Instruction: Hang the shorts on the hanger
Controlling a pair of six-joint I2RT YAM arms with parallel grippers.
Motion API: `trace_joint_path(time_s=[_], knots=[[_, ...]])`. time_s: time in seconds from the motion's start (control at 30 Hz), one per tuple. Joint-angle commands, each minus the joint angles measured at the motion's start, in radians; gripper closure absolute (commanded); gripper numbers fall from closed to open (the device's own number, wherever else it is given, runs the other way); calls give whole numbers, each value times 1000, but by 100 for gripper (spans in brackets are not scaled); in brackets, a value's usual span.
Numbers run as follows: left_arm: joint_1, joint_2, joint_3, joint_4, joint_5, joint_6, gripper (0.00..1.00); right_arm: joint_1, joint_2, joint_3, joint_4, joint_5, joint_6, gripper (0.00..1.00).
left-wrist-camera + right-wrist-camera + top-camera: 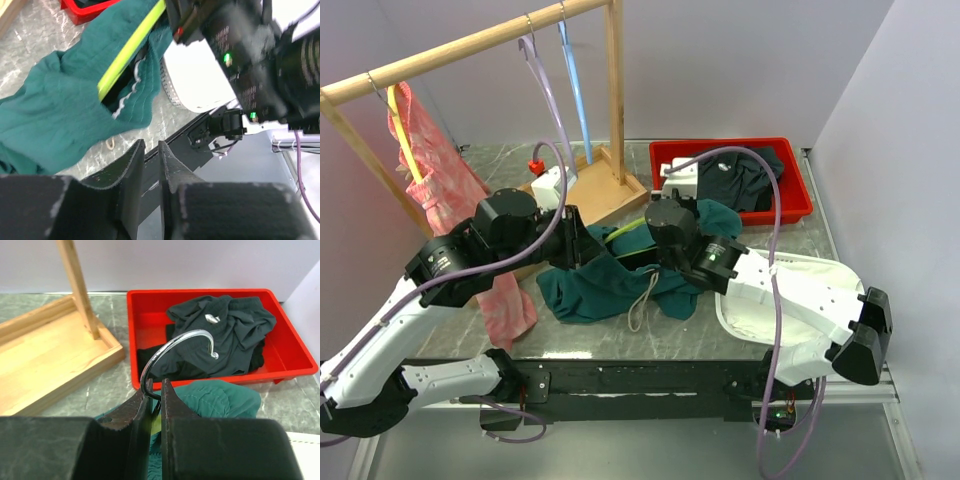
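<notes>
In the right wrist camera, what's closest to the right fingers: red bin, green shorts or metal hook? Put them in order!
1. Metal hook: pinched between the right fingers.
2. Shorts: just beyond, lower middle.
3. Red bin: farthest, back right.

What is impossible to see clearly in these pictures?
- Most of the hanger: top view, covered by the shorts and the right hand.
- Hanger's shoulders: right wrist view, behind the fingers; only the hook shows.
- Details of the right arm: left wrist view, blurred.
</notes>
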Motion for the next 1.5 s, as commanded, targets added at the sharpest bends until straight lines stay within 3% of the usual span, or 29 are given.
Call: trace_joint_path(time_s=[0.0, 0.07, 0.13, 0.23, 0.5, 0.63, 0.9, 1.13, 1.37, 1.47], knots=[[-4, -26, 10, -24, -76, 21, 78, -36, -46, 68, 38, -4, 37, 100], [-4, -37, 0, -35, -204, -5, 70, -4, -117, -21, 179, -85, -26, 100], [-3, -43, -9, -59, -286, -2, 55, 4, -123, -9, 150, -120, 12, 100], [-3, -58, -49, -62, -307, 30, 44, 4, -125, -12, 126, -154, -17, 100], [-14, -109, -102, -2, -195, 171, 41, 3, -177, 15, 87, -302, -126, 100], [-14, -157, -87, 43, -109, 217, 30, 3, -159, 46, 43, -318, -164, 100], [-15, -143, -101, 33, 55, 292, 32, 4, -142, 104, -12, -360, -175, 100], [-78, -98, -98, 8, -28, 306, 32, 7, -116, 152, -48, -392, -175, 100], [-197, -35, -133, 17, -201, 291, 33, 16, -84, 200, -95, -404, -157, 100], [-239, -49, -190, 80, -299, 274, 42, 18, -84, 215, -111, -420, -141, 100]])
